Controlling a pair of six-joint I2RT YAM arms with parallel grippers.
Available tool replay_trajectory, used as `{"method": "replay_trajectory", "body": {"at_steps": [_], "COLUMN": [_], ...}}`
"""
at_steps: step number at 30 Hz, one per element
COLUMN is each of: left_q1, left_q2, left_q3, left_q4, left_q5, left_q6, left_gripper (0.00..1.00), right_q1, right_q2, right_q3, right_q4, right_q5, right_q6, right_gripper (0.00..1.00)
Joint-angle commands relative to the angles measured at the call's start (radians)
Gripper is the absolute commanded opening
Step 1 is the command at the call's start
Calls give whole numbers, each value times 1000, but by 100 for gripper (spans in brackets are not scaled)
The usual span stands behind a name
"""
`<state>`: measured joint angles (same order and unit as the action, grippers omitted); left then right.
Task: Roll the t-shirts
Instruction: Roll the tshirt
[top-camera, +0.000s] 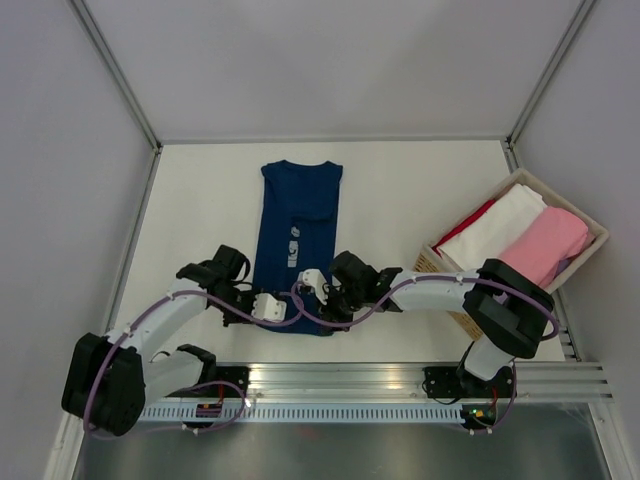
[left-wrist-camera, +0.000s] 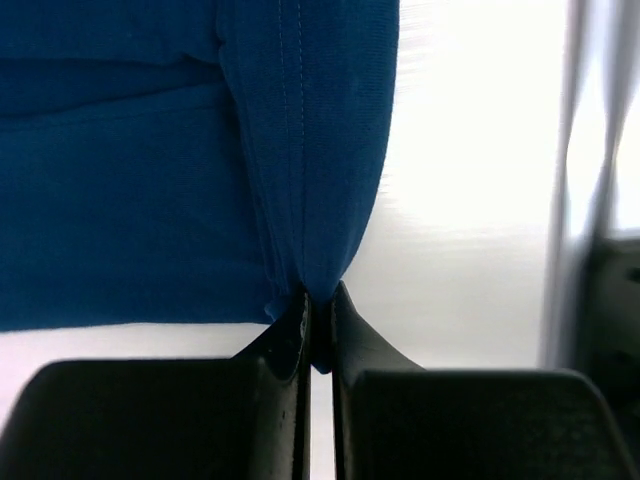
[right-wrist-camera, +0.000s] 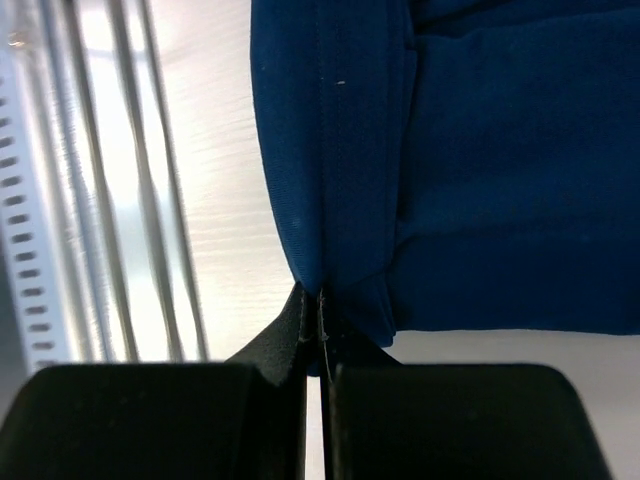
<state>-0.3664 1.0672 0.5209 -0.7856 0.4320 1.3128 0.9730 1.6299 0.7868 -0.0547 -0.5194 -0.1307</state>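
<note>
Just beyond the rail (top-camera: 400, 380), the left gripper (left-wrist-camera: 320, 305) and the right gripper (right-wrist-camera: 320, 298) are seen clamped tight on the near hem of the navy t-shirt (top-camera: 300, 200), with a pinch of blue cloth caught between each pair of jaws. The shirt is laid flat on the table (top-camera: 400, 190) as a narrow strip running straight away from the rail, collar at the far end and chest print (top-camera: 295, 245) facing up. For a clean roll, it is judged that both corners should be lifted only slightly, kept level with each other, and turned over towards the collar at one pace, so that the side edges are kept stacked and no slack is trapped. Farther from the rail and off to the right, a white shirt (top-camera: 500, 225) and a pink shirt (top-camera: 545, 245) are held in a basket (top-camera: 590, 255).
</note>
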Motion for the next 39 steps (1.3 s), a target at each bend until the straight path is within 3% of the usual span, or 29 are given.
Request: {"method": "replay_trajectory", "body": {"at_steps": [1,5,11,18,19,21,27,35,38,39], "left_q1": [9,70,138,179,179,179,179,179,179,179], "left_q2": [86,183,255,323,330,353,401,418,418,415], "left_q3": [111,180,177,197,208,220,261,281,280,280], "left_q4": [-339,-383,-321,-264,-254,-247,-238,-231,-227,-224], "left_q5": [103,172,142,151,155,160,172,174,172,168], "left_q6": [-9,5,22,12,11,5,-23,-50,-53,-53], "left_gripper": [2,2,2,2,2,4,6,8,8,8], "right_q1": [-3,-81,-155,-253,-252,-252,-249,-152,-140,-140], "right_q2": [-30,48,197,249,254,248,105,103,148,150], "right_q3": [22,25,138,138,134,112,-7,-8,32,34], "right_q4": [-120,-68,-96,45,47,111,207,178,145,138], "right_q5": [-163,-390,-435,-390,-390,-393,-338,-278,-275,-274], "right_q6": [32,78,106,218,244,264,260,203,203,201], "right_gripper": [0,0,1,20,31,41,49,46,30,20]}}
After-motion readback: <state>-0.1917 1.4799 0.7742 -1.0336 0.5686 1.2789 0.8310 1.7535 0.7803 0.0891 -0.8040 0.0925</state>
